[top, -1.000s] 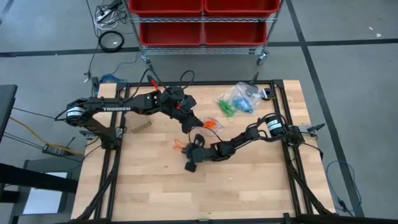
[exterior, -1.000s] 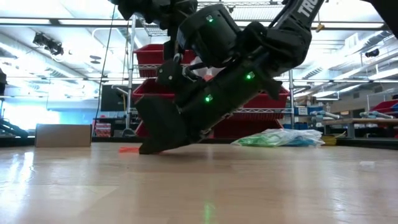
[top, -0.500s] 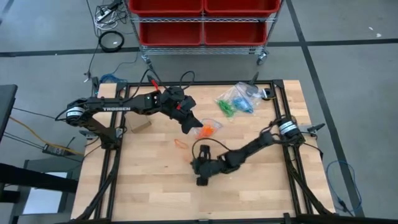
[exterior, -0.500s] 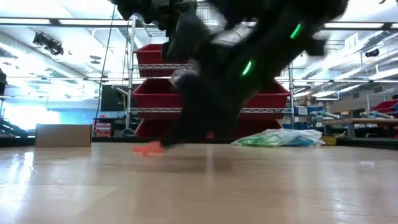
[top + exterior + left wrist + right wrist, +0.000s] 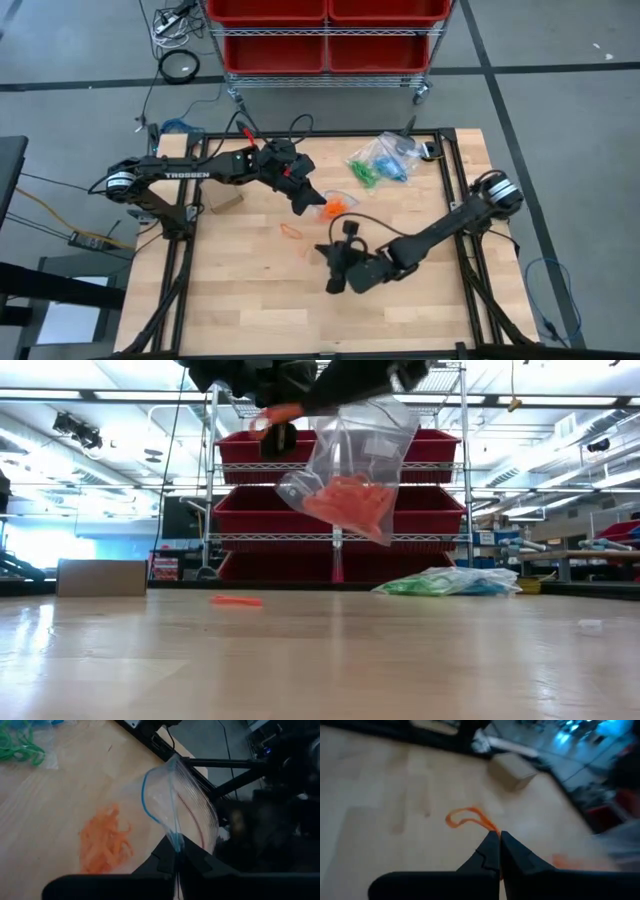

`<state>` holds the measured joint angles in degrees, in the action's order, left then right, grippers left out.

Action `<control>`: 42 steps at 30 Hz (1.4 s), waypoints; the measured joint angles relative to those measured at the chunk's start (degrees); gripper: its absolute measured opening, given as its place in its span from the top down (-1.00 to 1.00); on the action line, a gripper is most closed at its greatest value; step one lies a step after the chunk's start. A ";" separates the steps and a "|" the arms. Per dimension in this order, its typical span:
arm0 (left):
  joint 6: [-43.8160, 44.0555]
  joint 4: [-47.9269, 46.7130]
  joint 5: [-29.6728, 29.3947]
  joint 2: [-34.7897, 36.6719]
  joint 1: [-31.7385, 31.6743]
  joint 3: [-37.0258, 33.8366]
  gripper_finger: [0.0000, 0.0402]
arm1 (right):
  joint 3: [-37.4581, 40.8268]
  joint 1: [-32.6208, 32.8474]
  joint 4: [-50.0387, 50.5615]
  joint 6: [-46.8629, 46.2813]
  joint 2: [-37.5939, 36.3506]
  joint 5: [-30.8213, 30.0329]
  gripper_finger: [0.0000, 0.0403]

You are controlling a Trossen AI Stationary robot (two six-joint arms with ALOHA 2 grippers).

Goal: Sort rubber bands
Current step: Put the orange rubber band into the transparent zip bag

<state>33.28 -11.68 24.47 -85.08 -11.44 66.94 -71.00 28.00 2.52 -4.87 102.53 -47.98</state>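
Behind on table (image 5: pixel 240 300): cardboard box (image 5: pixel 101 576), bags of green and blue bands (image 5: pixel 380 160).

Left fingers (image 5: pixel 176 851) pinching clear bag (image 5: pixel 350 470) with orange rubber bands (image 5: pixel 350 500) aloft.

Right fingers (image 5: pixel 498 847) pressed together, holding thin orange loop (image 5: pixel 470 817) aloft.

Two dark jointed arms; the left arm (image 5: pixel 190 172) carries white "TROSSEN" lettering, the right arm (image 5: pixel 450 222) a pale round joint cap and black cables.

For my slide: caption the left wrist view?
Left tool pinches a clear plastic zip bag holding orange rubber bands above the wooden table.
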 joint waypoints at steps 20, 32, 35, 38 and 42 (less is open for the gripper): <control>0.00 -0.02 -0.04 0.00 0.00 0.02 0.92 | -0.13 0.94 13.22 11.03 -16.13 -15.94 1.00; 0.00 0.64 -0.17 0.00 0.00 0.00 0.92 | -0.13 -2.50 33.46 -5.38 -15.49 -9.85 1.00; 0.00 0.72 -0.17 0.00 0.00 0.00 0.92 | -0.17 -3.26 35.26 -6.17 -15.49 -9.93 1.00; 0.00 0.74 -0.17 0.00 0.00 0.00 0.92 | -0.15 -4.06 37.54 -7.17 -15.49 -9.92 1.00; 0.00 0.70 -0.17 0.00 0.00 0.00 0.92 | -0.15 -5.27 40.96 -10.80 -15.51 -9.46 1.00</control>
<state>33.28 -10.98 24.29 -85.08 -11.44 66.94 -71.16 22.73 43.48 -15.67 87.02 -57.44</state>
